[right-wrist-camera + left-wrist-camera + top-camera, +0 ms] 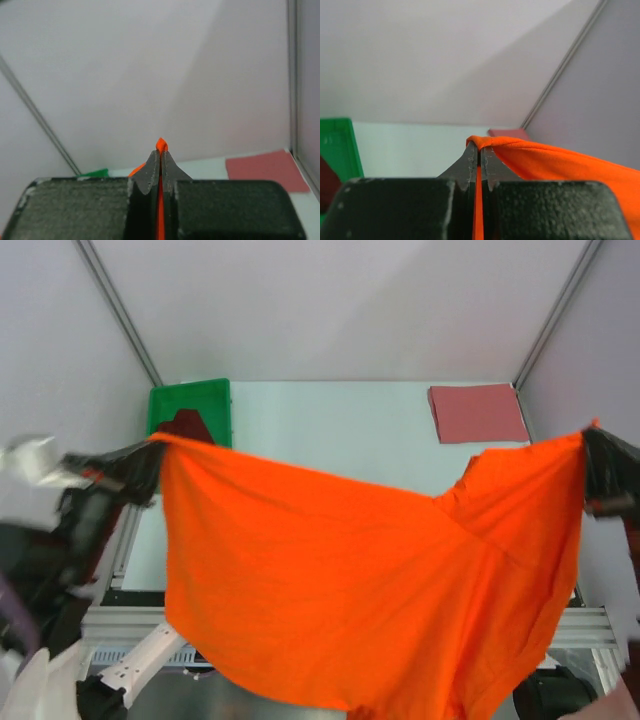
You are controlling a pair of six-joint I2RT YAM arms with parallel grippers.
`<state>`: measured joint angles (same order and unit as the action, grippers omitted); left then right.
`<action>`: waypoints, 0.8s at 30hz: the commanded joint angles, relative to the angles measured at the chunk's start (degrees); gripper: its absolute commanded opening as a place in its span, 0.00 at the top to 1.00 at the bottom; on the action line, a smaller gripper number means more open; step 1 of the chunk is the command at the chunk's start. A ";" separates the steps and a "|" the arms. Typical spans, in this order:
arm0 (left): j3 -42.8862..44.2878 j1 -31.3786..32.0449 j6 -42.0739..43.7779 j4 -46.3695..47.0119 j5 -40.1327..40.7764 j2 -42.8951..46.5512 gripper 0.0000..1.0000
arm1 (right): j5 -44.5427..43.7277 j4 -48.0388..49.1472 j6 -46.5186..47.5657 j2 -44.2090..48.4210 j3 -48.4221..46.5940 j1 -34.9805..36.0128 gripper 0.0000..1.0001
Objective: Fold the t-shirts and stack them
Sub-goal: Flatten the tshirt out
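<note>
The bright orange t-shirt hangs spread in the air between my two grippers, high above the table. My left gripper is shut on its left corner; in the left wrist view the cloth runs out of the shut gripper to the right. My right gripper is shut on the right corner; a small orange tip pokes out above the shut gripper. The dusty rose pink t-shirt lies folded flat at the table's far right. The dark maroon t-shirt sits in the green bin.
The green plastic bin stands at the table's far left corner. White enclosure walls with metal corner posts surround the table. The hanging shirt hides most of the table's front half.
</note>
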<state>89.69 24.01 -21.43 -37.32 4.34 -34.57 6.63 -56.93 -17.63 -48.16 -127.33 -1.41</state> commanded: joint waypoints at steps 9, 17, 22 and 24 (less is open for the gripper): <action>-22.72 -0.80 6.31 20.61 7.87 -32.47 1.00 | -8.57 29.92 0.84 -9.29 54.97 0.62 1.00; -9.68 -4.93 7.63 31.70 7.53 -68.72 1.00 | -10.32 48.04 4.52 -26.09 63.53 -1.05 1.00; 5.03 -8.01 7.90 28.10 3.84 -83.45 1.00 | -10.24 51.73 6.73 -39.08 58.08 -1.75 1.00; 11.36 -8.80 8.42 27.74 2.00 -86.79 1.00 | -10.23 52.27 8.13 -42.79 54.93 -2.02 1.00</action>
<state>92.31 16.67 -14.79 -11.94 8.91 -119.55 -2.35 -11.73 -12.62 -87.00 -67.22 -2.98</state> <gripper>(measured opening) 0.017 0.011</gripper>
